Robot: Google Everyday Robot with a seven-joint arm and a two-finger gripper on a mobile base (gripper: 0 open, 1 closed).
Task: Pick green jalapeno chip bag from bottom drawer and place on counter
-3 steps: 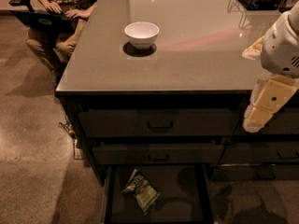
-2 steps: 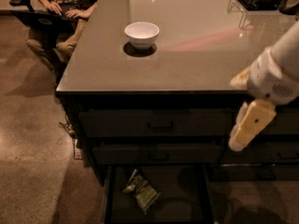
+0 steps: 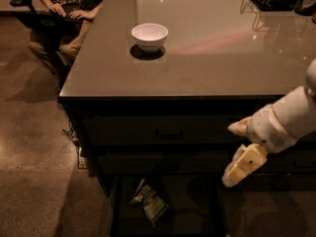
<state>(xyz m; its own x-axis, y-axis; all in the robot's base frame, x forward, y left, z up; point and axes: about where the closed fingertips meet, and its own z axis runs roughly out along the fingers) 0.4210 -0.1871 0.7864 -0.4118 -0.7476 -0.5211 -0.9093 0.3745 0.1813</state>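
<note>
Gripper point(image 3: 228, 154) has dropped below the table point(image 3: 207, 68) edge and now hangs before the drawer fronts, up and right of the green jalapeno chip bag point(image 3: 149, 204). Jaws apart, empty. Bag lies untouched in the open bottom drawer point(image 3: 192, 206); the grasp looks next.

White rounded arm point(image 3: 292, 113), perforated grille point(image 3: 276, 141); cream claw point(image 3: 243, 161) (before the dark drawer fronts point(image 3: 168, 132)).
</note>
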